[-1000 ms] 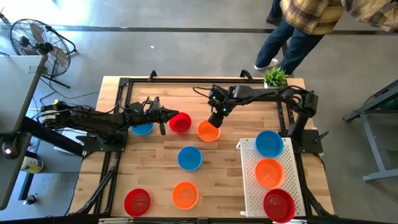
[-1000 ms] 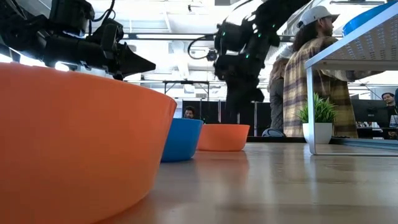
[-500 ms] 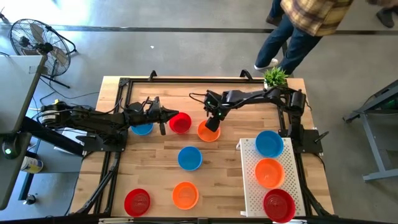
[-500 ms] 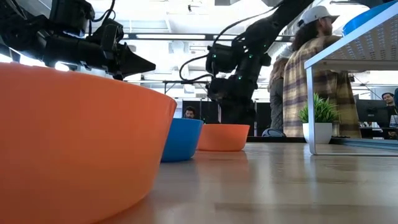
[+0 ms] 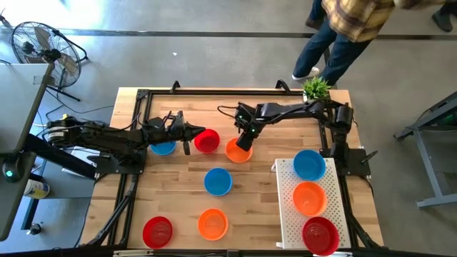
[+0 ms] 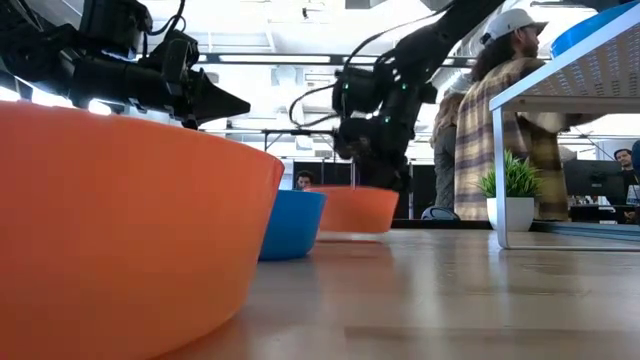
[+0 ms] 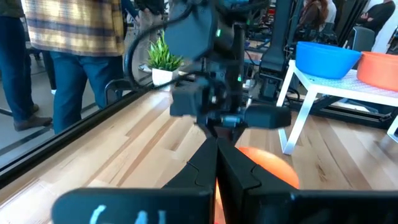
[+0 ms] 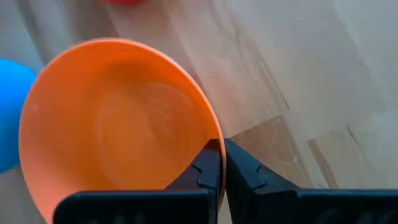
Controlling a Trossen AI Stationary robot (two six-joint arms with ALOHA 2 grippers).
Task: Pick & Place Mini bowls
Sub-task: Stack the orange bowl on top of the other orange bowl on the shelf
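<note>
An orange mini bowl [image 5: 237, 150] sits mid-table, with my right gripper [image 5: 244, 140] shut on its far rim; the low view shows this bowl [image 6: 355, 208] just above the wood. My left gripper [image 5: 195, 130] is shut on nothing and hovers at the far-left side of a red mini bowl [image 5: 208, 140], with a blue mini bowl [image 5: 163, 148] under its arm. Three more mini bowls rest on their bases nearer the front: blue [image 5: 218, 181], orange [image 5: 212, 223] and red [image 5: 157, 231]. My right gripper pinches the orange bowl's rim [image 8: 211, 134] on its far side, one finger inside the bowl and one outside. The fingers come from above, slanting down from the table's far right. The bowl hangs from them, raised slightly off the table, its mouth up.
A white perforated tray [image 5: 285, 207] at the near right holds a blue [image 5: 309, 164], an orange [image 5: 309, 198] and a red bowl [image 5: 320, 235]. A small potted plant [image 5: 316, 88] stands at the far right corner. A person [image 5: 343, 28] stands beyond the far edge.
My right gripper has moved toward the table's left and down onto the orange bowl, then shut on its far rim. In the low view the bowl has risen a little off the wood. My left arm has kept still.
</note>
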